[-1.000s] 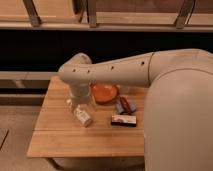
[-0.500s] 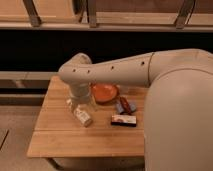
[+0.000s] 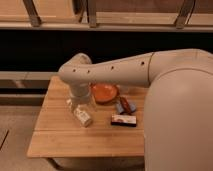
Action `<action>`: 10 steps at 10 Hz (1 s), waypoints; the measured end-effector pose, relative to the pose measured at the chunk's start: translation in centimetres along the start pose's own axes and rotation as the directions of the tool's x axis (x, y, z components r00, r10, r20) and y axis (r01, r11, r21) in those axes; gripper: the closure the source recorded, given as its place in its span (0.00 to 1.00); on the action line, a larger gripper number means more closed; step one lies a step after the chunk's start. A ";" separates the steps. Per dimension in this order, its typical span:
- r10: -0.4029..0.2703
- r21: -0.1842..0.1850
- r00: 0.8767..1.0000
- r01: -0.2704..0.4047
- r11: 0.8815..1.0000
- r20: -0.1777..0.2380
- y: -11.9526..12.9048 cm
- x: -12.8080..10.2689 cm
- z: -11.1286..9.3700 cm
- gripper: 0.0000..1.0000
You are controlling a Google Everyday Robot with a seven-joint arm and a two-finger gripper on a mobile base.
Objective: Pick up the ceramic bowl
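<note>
The ceramic bowl (image 3: pixel 105 92) is round, shallow and glossy orange-red. It sits on the wooden table (image 3: pixel 60 137) towards its back middle. My arm reaches in from the right, bends at a pale elbow and points down at the table. The gripper (image 3: pixel 81 105) hangs at its end, well above the table, just left of the bowl and beside it. The arm's wrist hides the bowl's left edge. A pale greyish shape shows under the wrist; I cannot tell whether it is the gripper or a cup.
A small pale object (image 3: pixel 83 118) lies on the table just in front of the gripper. A blue and red packet (image 3: pixel 125 106) and a dark and white bar (image 3: pixel 123 121) lie right of the bowl. A dark shelf and railing run behind the table.
</note>
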 end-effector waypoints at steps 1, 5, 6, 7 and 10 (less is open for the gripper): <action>0.000 0.000 1.000 0.000 1.000 0.000 0.0 0.0 0.0 0.35; 0.000 0.000 1.000 0.000 1.000 0.000 0.0 0.0 0.0 0.35; -0.001 0.001 1.000 0.001 1.000 0.002 0.0 -0.1 0.0 0.35; -0.005 0.000 1.000 0.005 1.000 0.016 0.0 -0.5 -0.3 0.35; -0.110 0.020 0.981 0.108 0.994 0.158 -2.2 -6.0 -2.7 0.35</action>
